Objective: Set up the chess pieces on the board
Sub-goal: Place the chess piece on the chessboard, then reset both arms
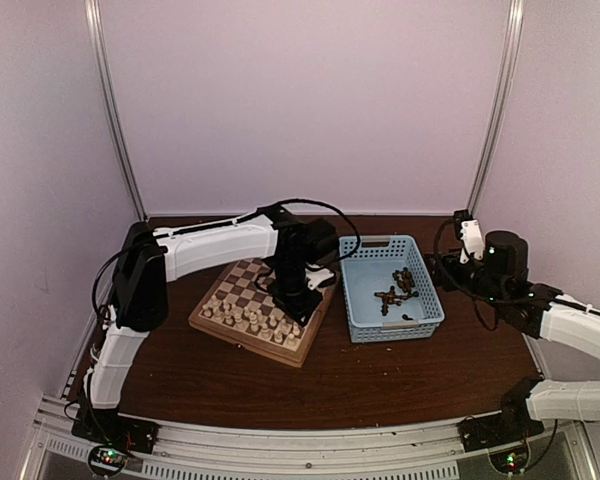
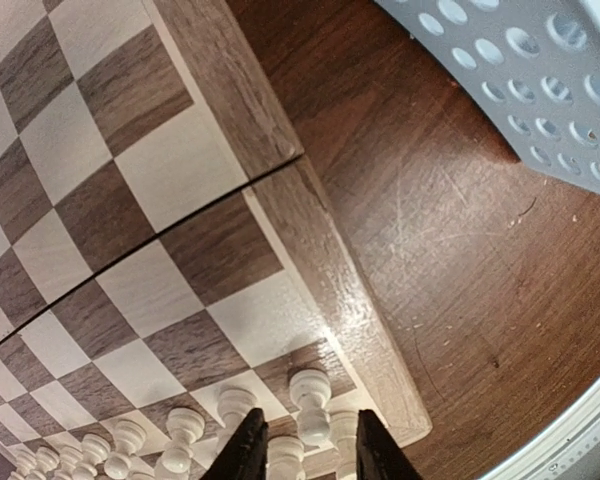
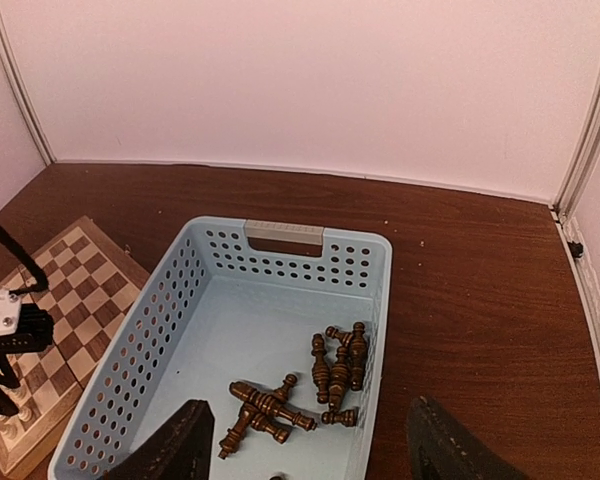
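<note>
- Your left gripper (image 2: 310, 455) stood slightly parted astride a cream piece (image 2: 285, 452) at the board's (image 2: 280, 110) corner; you needed a straight lift, clear of its neighbours.
- Your right gripper (image 3: 305, 450) hung open and empty at the right side of the basket (image 3: 285, 232).

Top external: fixed high above and behind both arm bases, angled down and forward over the whole table (image 1: 380, 380) to the back wall (image 1: 300, 100). Far off; chessboard (image 1: 242, 292) left of centre, blue basket (image 1: 392, 288) just right of it.

Left wrist: very close, pointed steeply down at the chessboard's right rim and near-right corner. Own left fingers (image 2: 245, 450) at the bottom edge among cream pieces (image 2: 310, 400), basket wall at upper right.

Right wrist: mid-height near the table's right edge, tilted down toward the back wall. Basket with dark pieces (image 3: 335, 365) central, right fingers (image 3: 170, 445) at the bottom, chessboard corner at left.

Shared by all three: chessboard, basket, table strip between.
</note>
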`<state>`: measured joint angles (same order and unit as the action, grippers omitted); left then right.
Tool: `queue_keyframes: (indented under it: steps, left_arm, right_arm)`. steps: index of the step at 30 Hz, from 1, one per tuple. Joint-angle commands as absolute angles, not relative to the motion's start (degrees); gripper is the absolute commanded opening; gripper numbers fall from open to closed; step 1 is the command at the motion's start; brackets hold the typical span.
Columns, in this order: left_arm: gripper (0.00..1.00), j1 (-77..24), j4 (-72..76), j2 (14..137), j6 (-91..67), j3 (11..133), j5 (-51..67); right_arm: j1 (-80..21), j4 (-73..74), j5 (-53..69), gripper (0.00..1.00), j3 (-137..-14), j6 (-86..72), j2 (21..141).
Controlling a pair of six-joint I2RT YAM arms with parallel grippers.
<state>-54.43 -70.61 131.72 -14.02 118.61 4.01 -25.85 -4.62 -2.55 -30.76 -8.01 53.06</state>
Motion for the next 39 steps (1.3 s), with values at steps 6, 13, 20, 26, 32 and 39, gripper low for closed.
queue_keyframes:
  steps: [6, 13, 20, 26, 32, 39]
  left_arm:
    - [0.32, -54.7, -68.1, 124.3, -14.5, 118.6, -3.1]
    - [0.35, -54.8, -55.7, 112.3, -16.2, 107.0, -10.1]
    - [0.55, -53.9, -46.0, 102.5, -17.0, 95.0, -15.6]
    - [0.59, -49.2, -46.3, 98.4, -18.6, 88.9, -16.0]
    - [0.86, -41.7, -39.1, 90.0, -21.0, 78.2, -12.7]
    - [0.98, -32.2, -30.2, 78.8, -22.2, 66.0, -15.0]
  right_arm:
    - [-25.5, 14.1, -8.3, 0.71, -44.1, -13.1, 65.5]
    - [-23.1, 30.6, -6.7, 0.69, -57.3, -13.9, 79.8]
    - [-19.4, 32.6, -7.8, 0.69, -59.7, -14.2, 88.4]
    - [-14.1, 32.3, -1.3, 0.68, -61.6, -14.0, 93.0]
    - [-14.1, 25.5, 10.6, 0.70, -59.6, -12.6, 87.0]
    - [-14.1, 18.6, 1.3, 0.71, -53.5, -13.1, 71.7]
